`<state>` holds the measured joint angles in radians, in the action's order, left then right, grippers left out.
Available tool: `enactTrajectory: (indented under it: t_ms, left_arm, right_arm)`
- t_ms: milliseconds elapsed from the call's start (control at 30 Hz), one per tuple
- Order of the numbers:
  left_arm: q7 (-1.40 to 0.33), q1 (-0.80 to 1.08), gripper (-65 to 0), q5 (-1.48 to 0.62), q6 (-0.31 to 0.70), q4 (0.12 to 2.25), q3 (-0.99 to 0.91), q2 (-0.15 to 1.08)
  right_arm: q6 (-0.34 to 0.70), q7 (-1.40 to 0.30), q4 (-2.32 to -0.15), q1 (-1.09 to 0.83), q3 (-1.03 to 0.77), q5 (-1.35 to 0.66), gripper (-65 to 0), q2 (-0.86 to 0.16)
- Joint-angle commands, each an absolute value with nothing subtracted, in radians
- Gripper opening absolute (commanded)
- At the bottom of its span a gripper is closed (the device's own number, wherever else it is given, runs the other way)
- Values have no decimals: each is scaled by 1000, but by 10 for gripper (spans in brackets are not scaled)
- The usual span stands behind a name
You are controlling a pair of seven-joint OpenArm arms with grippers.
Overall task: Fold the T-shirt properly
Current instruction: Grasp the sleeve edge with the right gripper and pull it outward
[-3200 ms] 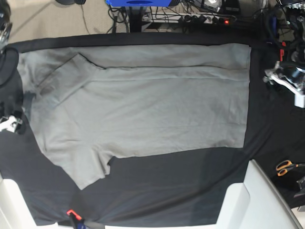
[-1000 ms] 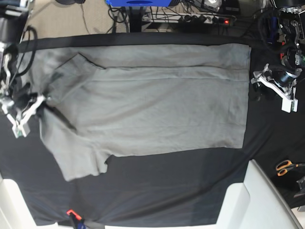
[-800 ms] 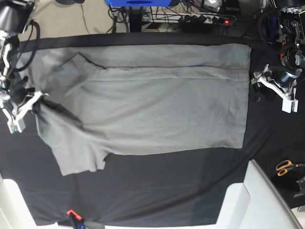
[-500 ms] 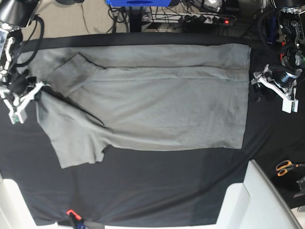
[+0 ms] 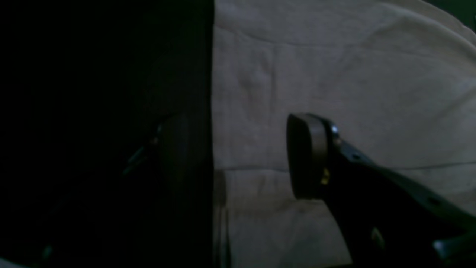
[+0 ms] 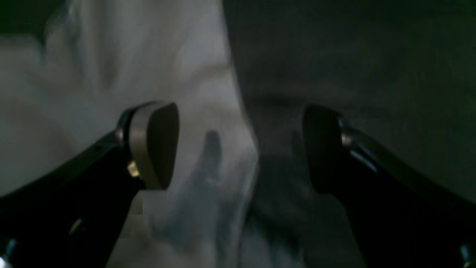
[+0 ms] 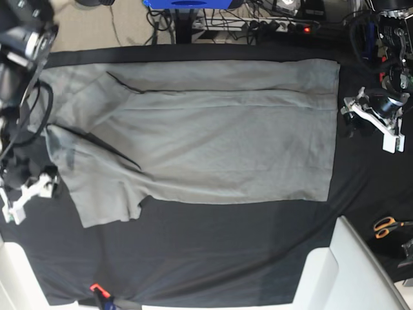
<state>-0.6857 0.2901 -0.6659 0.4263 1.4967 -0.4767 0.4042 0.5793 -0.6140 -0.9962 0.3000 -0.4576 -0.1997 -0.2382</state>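
Observation:
The light-grey T-shirt [image 7: 213, 142] lies spread on the black table cloth [image 7: 213, 258], its hem toward the right. A sleeve points to the front left, and a fold crease runs along the far side. My right gripper [image 7: 29, 197] is at the shirt's left edge, off the fabric in the base view. In the right wrist view this gripper [image 6: 238, 149] is open above the blurred shirt edge [image 6: 93, 74] and holds nothing. My left gripper [image 7: 353, 116] sits just right of the hem. Close up it [image 5: 241, 156] is open, straddling the hem edge [image 5: 334, 74].
Orange-handled scissors [image 7: 386, 226] lie at the right edge of the cloth. A white surface [image 7: 352, 271] rises at the front right. A small red-tipped tool [image 7: 97, 289] sits at the front left. Cables and a power strip [image 7: 277, 26] run behind the table.
My right gripper has stayed open and moved toward the front. The sleeve side has settled flat. The left arm has stayed put.

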Motion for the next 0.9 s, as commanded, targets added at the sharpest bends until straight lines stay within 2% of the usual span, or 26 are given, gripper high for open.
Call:
enactTrajectory:
  t_ms: [0,133,267,433,600,633,767,867]
  left_arm:
    - [-664,286,-245,-682,432,1511,-486,421]
    - [-664,288,-245,-682,432,1511,-487,424]
    - [-665,288,-245,-682,432,1511,-487,424]
    - [-664,288,-245,-682,432,1511,-487,423]
    - [-664,288,-245,-682,432,1511,-489,423]
    - [-664,288,-245,-682,432,1511,-489,423]
    - [-664,286,-245,-682,430,1511,-489,423]
    - [-664,285,-245,-682,430,1511,-489,423]
  right_arm:
    - [582,-567,-937,344,-460,-206,-168,-265]
    - [581,-404,-618,460,-371,-206,-165,-325]
    - [579,-282,-423,530,-266,-206,-167,-335]
    - [498,-231,-349,547,-209,-208,-164,-328]
    - [495,-229,-348,544,-148,-208,-171,-302]
    - [495,-231,-348,544,-145,-208,-183,-298]
    - [495,-236,-348,542,-143,-208,-303,-275]
    - [495,-236,-348,542,-143,-208,-321,-265]
